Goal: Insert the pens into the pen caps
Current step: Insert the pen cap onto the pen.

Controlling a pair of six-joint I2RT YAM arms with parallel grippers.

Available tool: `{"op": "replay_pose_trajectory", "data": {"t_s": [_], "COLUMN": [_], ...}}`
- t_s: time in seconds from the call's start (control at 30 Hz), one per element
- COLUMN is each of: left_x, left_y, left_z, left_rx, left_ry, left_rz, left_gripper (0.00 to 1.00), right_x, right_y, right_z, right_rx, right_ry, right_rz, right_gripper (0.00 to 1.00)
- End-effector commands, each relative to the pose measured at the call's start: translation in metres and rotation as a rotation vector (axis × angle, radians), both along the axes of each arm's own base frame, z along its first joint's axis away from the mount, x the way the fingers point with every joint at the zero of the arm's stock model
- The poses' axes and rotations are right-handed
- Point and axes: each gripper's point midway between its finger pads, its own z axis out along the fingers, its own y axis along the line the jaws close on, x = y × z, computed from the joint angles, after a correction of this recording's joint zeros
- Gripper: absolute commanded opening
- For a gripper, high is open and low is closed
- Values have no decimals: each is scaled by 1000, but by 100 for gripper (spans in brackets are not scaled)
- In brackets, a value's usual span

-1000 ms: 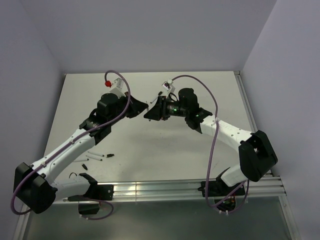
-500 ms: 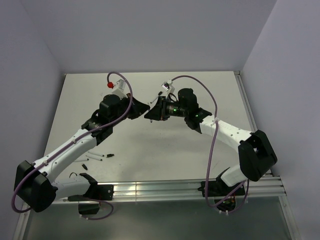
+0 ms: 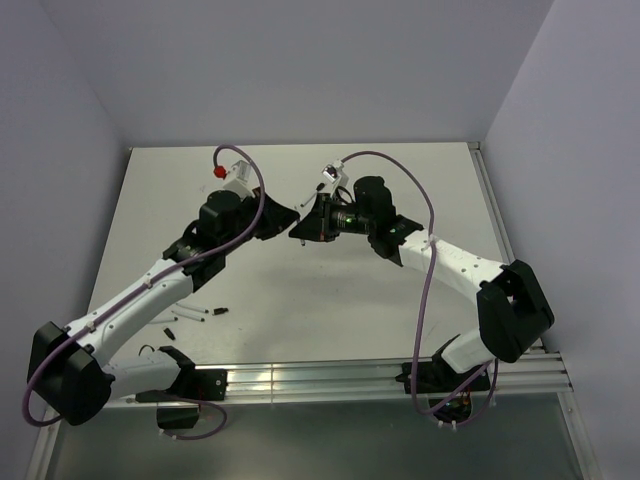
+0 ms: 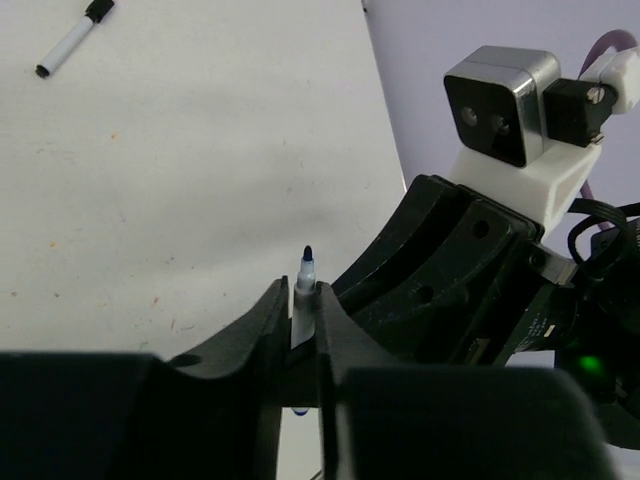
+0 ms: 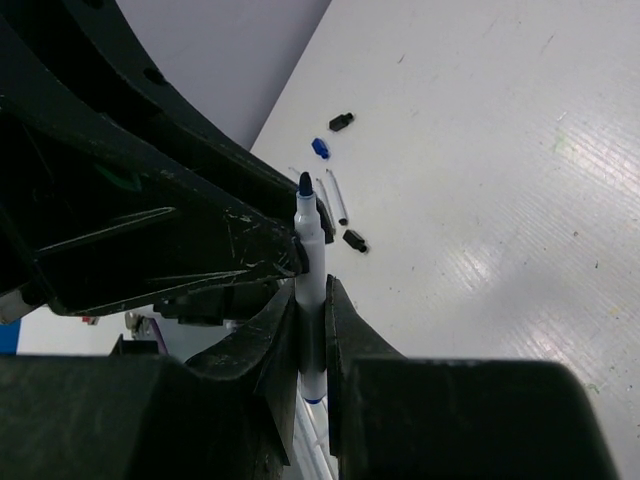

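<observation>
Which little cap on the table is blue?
The blue cap, middle of three in the right wrist view; the upper cap and lower cap either side are black.

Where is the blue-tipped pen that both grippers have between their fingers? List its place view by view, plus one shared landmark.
Top external: too small to make out.
Left wrist: blue-tipped pen, lower centre, upright inside the left gripper.
Right wrist: centre, upright inside the right gripper.
Shared landmark: the white table.

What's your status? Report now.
Right tool shut on blue-tipped pen, left tool around it, grip unclear. Pen uncapped; blue cap lying loose. No obstruction seen.
</observation>
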Motion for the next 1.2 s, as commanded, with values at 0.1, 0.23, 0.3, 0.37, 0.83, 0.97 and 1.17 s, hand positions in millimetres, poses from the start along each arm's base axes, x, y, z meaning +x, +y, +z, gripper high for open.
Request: {"op": "replay_pose_trajectory", "data": {"t_s": [0.1, 0.23, 0.3, 0.37, 0.83, 0.97, 1.17], "left_x": [0, 1, -3, -12, -70, -70, -70], "left_y": [36, 88, 108, 137, 278, 290, 304], "left_z": [22, 21, 17, 8, -98, -112, -130], "left_rx": [22, 34, 17, 30, 116, 115, 221], "left_ry": [12, 84, 133, 198, 662, 726, 807], "left_rz": [180, 460, 573, 717, 1305, 1370, 1479], "left_gripper": [34, 39, 40, 41, 43, 43, 48], "right_x": [4, 1, 1, 1, 17, 21, 25], "right_y": [4, 4, 4, 3, -1, -3, -4], "right_z": [15, 13, 11, 8, -22, -28, -33], "right_rx": [19, 29, 30, 25, 5, -11, -22], "right_ry": [-49, -33, -25, -20, 41, 53, 57], "right_rz": [-1, 7, 11, 6, -14, -29, -40], "right_gripper": [0, 0, 0, 0, 0, 0, 0]}}
